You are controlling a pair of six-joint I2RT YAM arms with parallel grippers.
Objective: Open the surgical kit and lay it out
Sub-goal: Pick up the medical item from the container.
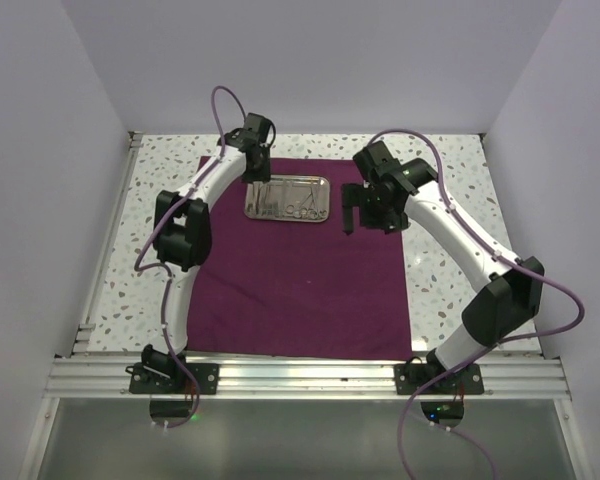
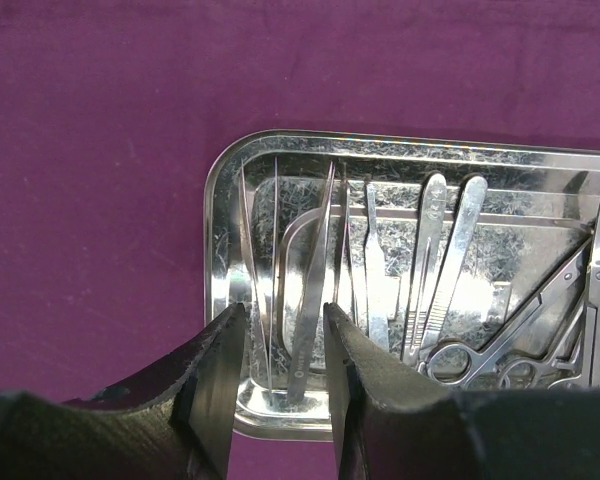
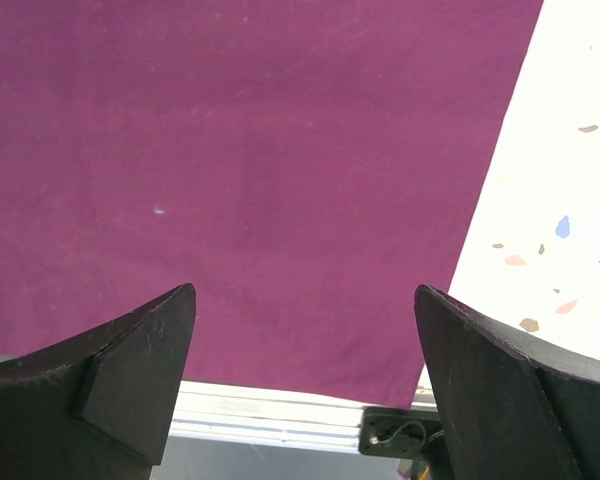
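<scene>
Left wrist, tweezers (image 2: pixel 315 260) below left pincer (image 2: pixel 282 318) jaws

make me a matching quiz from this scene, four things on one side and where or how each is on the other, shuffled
1 steel tray
2 purple cloth
3 left gripper
4 right gripper

A wide open over bare cloth
B spread flat on the table
C above tweezers in the tray
D resting on the cloth's far part

Pairs: 1-D, 2-B, 3-C, 4-A

Maroon cloth (image 1: pixel 300 290) is spread flat; shiny steel tray (image 2: pixel 430 145) is set near its far edge, tweezers (image 2: pixel 318 270) and ring-handled clamps (image 2: pixel 525 315) laid inside.
</scene>
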